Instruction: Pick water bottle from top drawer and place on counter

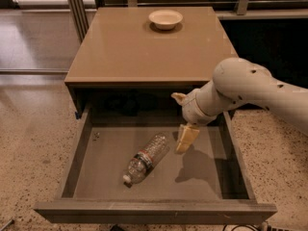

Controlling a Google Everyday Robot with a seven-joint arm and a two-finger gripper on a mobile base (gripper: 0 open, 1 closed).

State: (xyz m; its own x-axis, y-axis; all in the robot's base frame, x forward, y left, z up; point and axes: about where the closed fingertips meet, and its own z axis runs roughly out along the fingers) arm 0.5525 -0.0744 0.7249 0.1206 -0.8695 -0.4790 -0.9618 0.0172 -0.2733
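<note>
The water bottle (146,158) lies on its side in the open top drawer (82,150), its white cap pointing to the front left and its dark label band around the middle. My gripper (185,138) hangs over the drawer just right of the bottle's base end, its cream fingers pointing down and slightly above the drawer floor. It holds nothing. The glossy tan counter (125,52) is above and behind the drawer.
A small cream bowl (165,19) sits at the back of the counter. The white arm (250,88) reaches in from the right over the drawer's right wall. Speckled terrazzo floor (33,143) lies to the left and right.
</note>
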